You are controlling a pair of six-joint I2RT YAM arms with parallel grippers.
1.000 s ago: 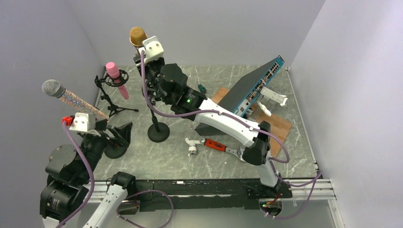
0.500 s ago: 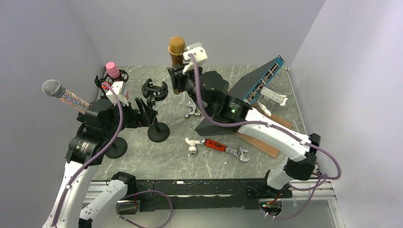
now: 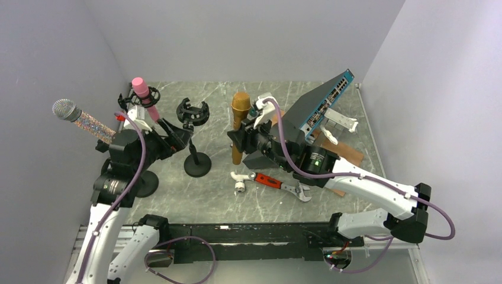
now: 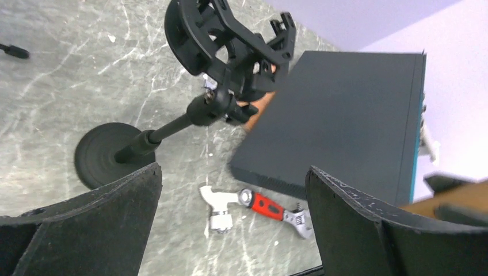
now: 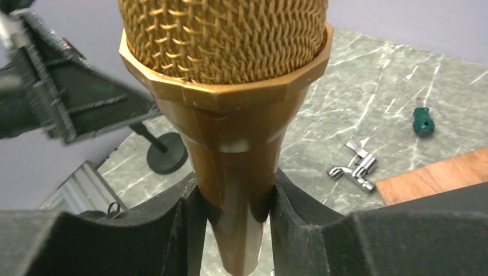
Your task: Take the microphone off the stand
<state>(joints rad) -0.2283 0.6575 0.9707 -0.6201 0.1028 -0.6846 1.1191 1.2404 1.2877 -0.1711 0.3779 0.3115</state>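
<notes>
My right gripper [image 3: 240, 137] is shut on the gold microphone [image 3: 239, 124] and holds it upright over the middle of the table, its lower tip well above the table, right of the stand. In the right wrist view the mic body [image 5: 236, 161] is squeezed between my two pads. The black stand [image 3: 196, 160] has an empty ring clip [image 3: 193, 111] at its top; it also shows in the left wrist view [image 4: 224, 49]. My left gripper [image 3: 175, 134] is open and empty just left of the stand's pole.
A pink microphone [image 3: 144, 93] and a glittery silver one [image 3: 83, 120] sit in stands at the left. A red-handled wrench [image 3: 278, 184], a white fitting [image 3: 239, 181] and a chrome tap [image 5: 354, 167] lie on the table. A network switch [image 3: 317, 106] leans at the right.
My right gripper has carried the gold microphone right and down. My left arm swung in towards the stand, gripper open.
</notes>
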